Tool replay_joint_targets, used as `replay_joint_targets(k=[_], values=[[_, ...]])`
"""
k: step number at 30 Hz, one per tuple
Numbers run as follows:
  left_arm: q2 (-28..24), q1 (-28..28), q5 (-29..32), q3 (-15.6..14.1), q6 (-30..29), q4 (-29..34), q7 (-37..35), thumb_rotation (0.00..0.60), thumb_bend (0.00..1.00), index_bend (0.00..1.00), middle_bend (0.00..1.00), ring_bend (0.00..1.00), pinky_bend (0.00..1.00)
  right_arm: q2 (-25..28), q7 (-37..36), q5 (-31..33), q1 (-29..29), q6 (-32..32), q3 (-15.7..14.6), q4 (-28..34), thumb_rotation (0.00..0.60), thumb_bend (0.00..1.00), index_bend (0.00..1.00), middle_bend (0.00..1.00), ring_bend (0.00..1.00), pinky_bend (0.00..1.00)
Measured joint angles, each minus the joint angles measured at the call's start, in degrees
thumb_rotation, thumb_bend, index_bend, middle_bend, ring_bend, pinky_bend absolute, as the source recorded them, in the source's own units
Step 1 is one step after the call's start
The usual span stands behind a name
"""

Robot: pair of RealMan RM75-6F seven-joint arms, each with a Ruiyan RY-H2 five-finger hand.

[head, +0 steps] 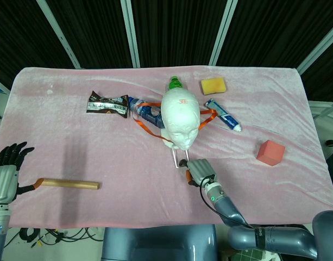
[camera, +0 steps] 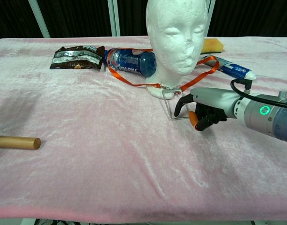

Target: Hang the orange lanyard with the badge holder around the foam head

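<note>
Since the pink-draped counter (head: pixel 74 141) is crowded, the foam head (head: pixel 180 120) stands mid-cloth, the orange lanyard (camera: pixel 127 78) looped behind its neck, the badge holder (camera: pixel 173 107) in front. Over it the right hand (camera: pixel 202 107) hovers, fingers curled, gripping nothing; the left hand (head: pixel 6 171) hovers spread and empty.

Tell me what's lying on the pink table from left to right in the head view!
Wooden stick → snack packet → foam head → toothpaste tube → red block.
</note>
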State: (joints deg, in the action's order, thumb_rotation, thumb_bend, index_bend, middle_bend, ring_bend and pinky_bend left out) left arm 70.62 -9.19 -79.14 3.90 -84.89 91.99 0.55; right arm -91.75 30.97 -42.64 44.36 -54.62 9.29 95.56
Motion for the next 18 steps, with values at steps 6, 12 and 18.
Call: replay_joint_targets(k=[6, 12, 18], values=[[0.1, 0.3, 0.1, 0.4, -0.1, 0.0, 0.2, 0.600, 0.15, 0.19, 0.09, 0.00, 0.00, -0.8, 0.0, 1.5, 1.0, 0.3, 0.2, -1.1, 0.600, 0.84, 0.31, 0.97, 0.95, 0.88], [0.2, 0.6, 0.2, 0.9, -0.2, 0.2, 0.3, 0.600, 0.15, 0.19, 0.09, 0.00, 0.00, -1.6, -0.1, 2.5, 2.0, 0.8, 0.3, -2.0, 0.600, 0.84, 0.32, 0.97, 0.96, 0.88], [0.2, 0.8, 0.7, 1.3, -0.2, 0.5, 0.4, 0.600, 0.15, 0.19, 0.09, 0.00, 0.00, -2.5, -0.1, 3.7, 2.9, 1.7, -0.2, -2.8, 0.600, 0.84, 0.44, 0.97, 0.96, 0.88]])
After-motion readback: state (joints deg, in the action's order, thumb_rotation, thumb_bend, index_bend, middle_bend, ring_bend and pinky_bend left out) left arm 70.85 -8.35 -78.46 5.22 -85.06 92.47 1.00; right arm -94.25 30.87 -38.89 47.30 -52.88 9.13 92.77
